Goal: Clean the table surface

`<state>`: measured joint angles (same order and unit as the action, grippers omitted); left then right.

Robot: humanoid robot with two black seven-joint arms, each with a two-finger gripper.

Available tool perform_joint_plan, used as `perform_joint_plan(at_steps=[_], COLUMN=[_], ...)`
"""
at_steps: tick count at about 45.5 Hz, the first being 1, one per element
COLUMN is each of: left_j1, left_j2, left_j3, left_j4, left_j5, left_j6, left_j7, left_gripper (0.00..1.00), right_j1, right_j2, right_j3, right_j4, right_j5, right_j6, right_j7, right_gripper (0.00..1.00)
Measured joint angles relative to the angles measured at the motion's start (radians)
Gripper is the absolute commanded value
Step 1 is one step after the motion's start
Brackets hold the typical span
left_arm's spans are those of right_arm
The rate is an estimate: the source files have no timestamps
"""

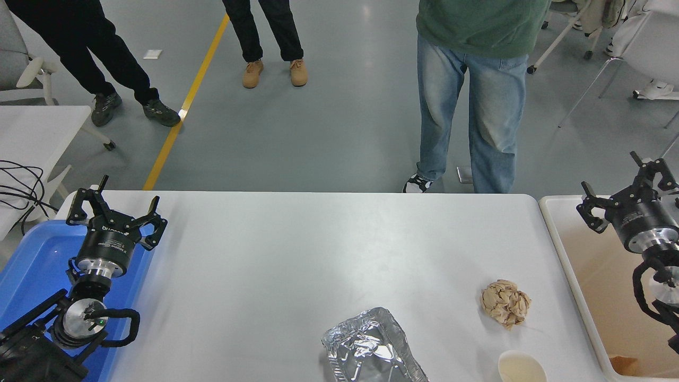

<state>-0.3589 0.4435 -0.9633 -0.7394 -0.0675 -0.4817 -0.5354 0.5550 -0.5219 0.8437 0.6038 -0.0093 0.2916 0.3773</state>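
Two black arms rise from the lower corners, each pointing away toward 12 o'clock. At 8 o'clock, the left claw (114, 215) hangs with its fingers spread apart and nothing between them, above the far end of one blue tray (32, 260). At 3 o'clock, the right claw (626, 199) hangs over one beige bin (594, 270), its fingers likewise splayed and holding nothing. Between the two claws stretches the white table surface (297, 254), filling the middle and lower part of the view. On it lie three loose things, all toward 5 o'clock: one crumpled foil tray (371, 347), one ball of crumpled brown paper (505, 302) and one paper cup (521, 367) cut by the bottom edge. All three sit nearer the right claw than the left, yet well apart from both. Three people stand on the floor beyond the table's far edge at 12 o'clock, seen only in part (467, 116).
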Motion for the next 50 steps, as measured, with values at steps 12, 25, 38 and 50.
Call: perform_joint_plan(at_steps=[12, 25, 38, 50], left_j1=[0.0, 0.0, 0.0, 0.0], left_j2=[0.0, 0.0, 0.0, 0.0], left_j3=[0.0, 0.0, 0.0, 0.0], left_j4=[0.0, 0.0, 0.0, 0.0], left_j5=[0.0, -0.001, -0.001, -0.002], left_j6=[0.0, 0.0, 0.0, 0.0], left_j7=[0.0, 0.0, 0.0, 0.0], left_gripper=[0.99, 0.99, 0.99, 0.99], right_j1=[0.009, 0.011, 0.01, 0.008], right_j2=[0.009, 0.011, 0.013, 0.006], right_j3=[-0.011, -0.015, -0.019, -0.029], right_j4=[-0.001, 0.0, 0.006, 0.014], right_j5=[-0.028, -0.037, -0.039, -0.039], right_j6=[0.001, 0.002, 0.003, 0.004], right_j7=[0.013, 0.016, 0.016, 0.008], right_gripper=[1.0, 1.0, 1.0, 1.0])
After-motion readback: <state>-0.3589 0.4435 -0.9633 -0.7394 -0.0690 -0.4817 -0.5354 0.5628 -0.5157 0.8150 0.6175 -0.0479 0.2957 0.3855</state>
